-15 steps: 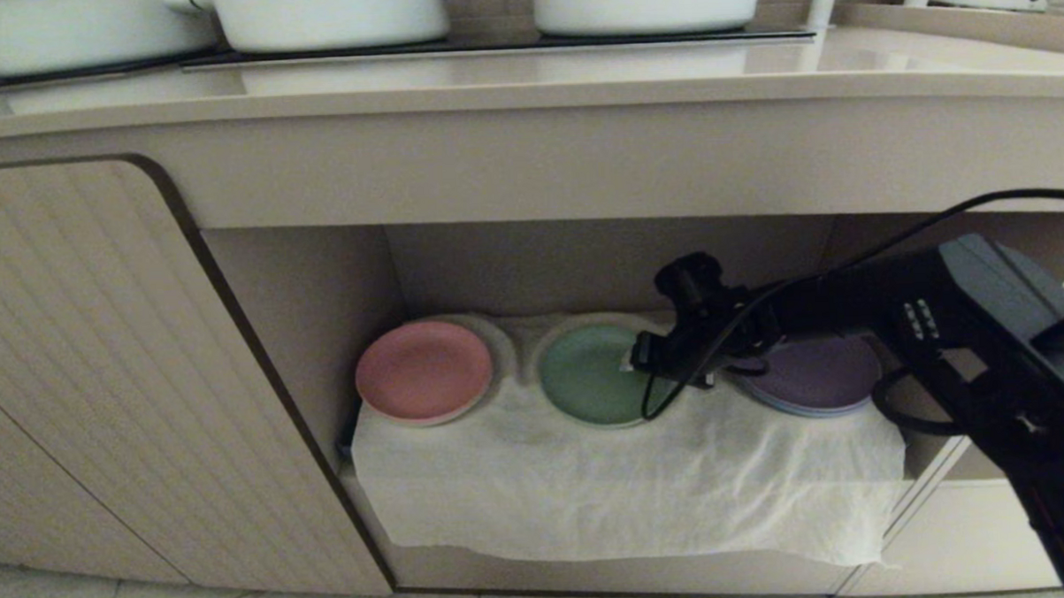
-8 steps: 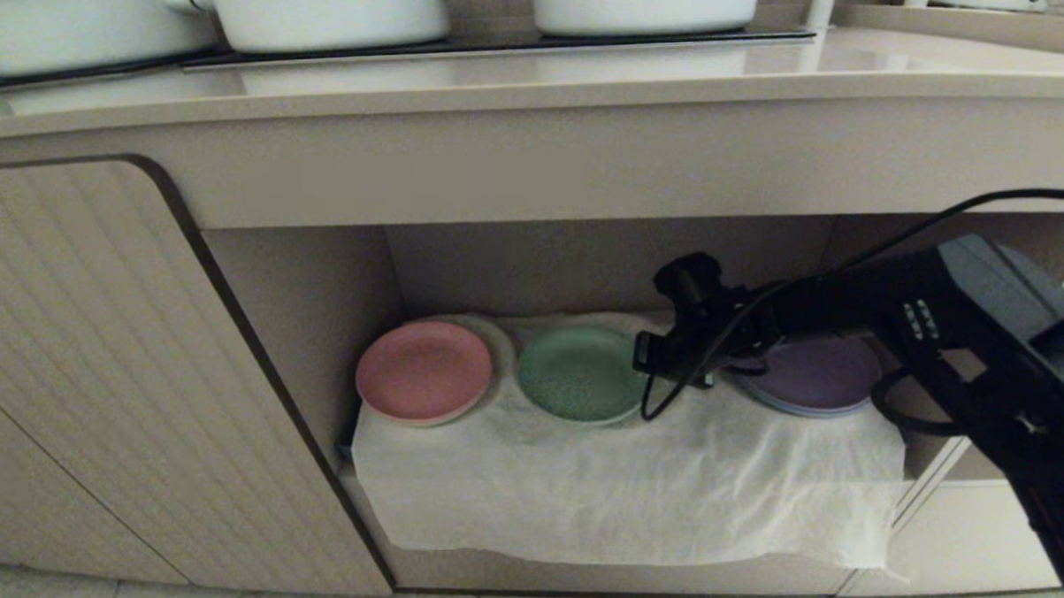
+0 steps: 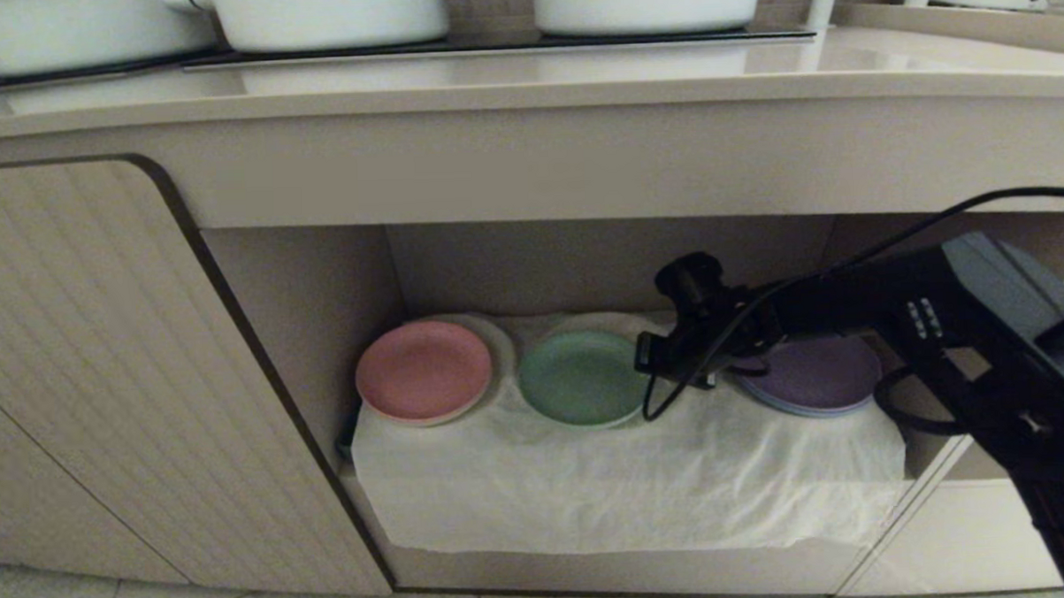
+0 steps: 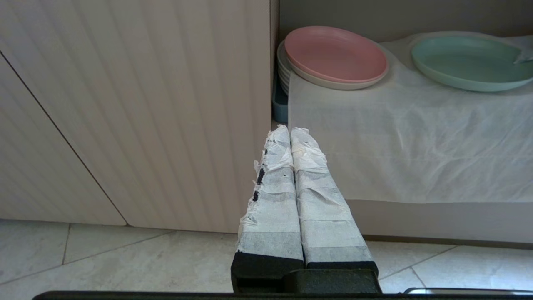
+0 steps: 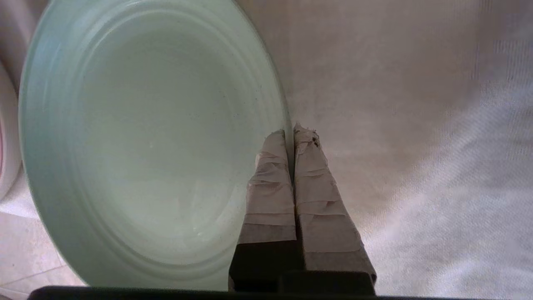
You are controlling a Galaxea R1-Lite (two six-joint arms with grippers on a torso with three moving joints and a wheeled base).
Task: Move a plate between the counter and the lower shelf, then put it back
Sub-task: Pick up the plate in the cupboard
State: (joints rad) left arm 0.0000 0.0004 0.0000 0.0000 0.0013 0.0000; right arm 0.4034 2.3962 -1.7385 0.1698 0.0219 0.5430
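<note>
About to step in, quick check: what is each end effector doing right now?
Left end effector: shut, holding nothing.
Right end effector: shut on the plate rim.

Plate (image 5: pixel 145 146) in right hand (image 5: pixel 291 133): matt mint, smooth, faint ringed ridges. Hand fingers (image 5: pixel 270 187) wrapped in wrinkled, frayed white tape. Cloth (image 3: pixel 627 481) under hand: white, creased, woven texture. Table (image 3: pixel 524 78) above: glossy beige. Cabinet door (image 4: pixel 137 104): ribbed, matt.
</note>
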